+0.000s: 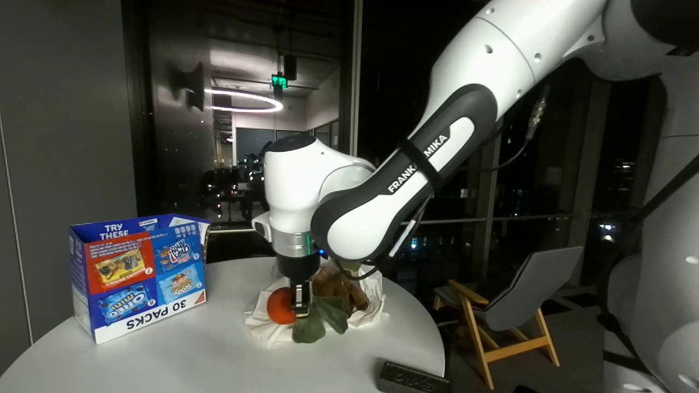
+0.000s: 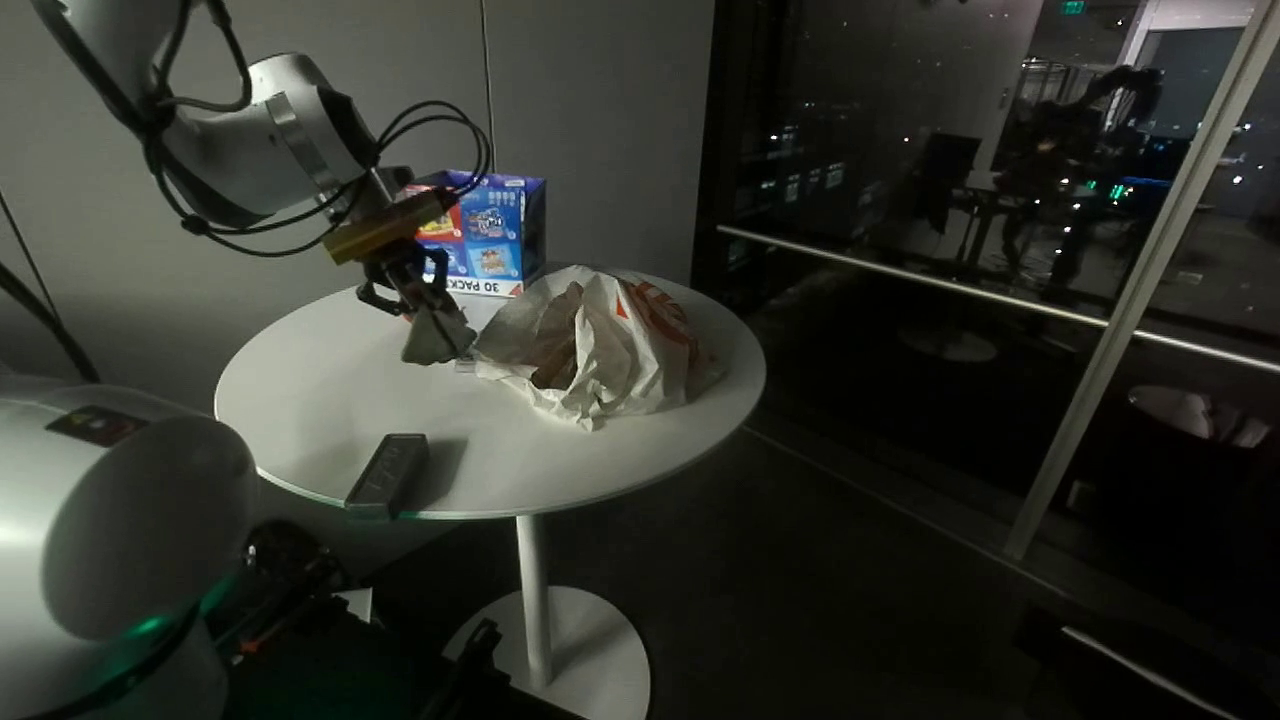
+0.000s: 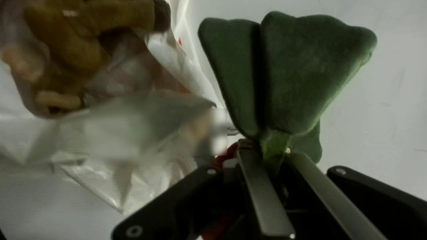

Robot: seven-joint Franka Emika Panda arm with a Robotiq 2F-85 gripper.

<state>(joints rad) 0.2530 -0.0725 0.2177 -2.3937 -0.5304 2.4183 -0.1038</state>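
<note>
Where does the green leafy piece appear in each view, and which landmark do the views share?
In an exterior view: the green leafy piece is below centre.
In an exterior view: the green leafy piece is left of centre.
Wrist view: the green leafy piece is above and right of centre, stem between the fingers.
Landmark in all three views: the crumpled white bag.

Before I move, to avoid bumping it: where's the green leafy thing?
In the wrist view, the green leafy thing appears upper right of centre, gripped by the end effector, with the white bag on its left.
</note>
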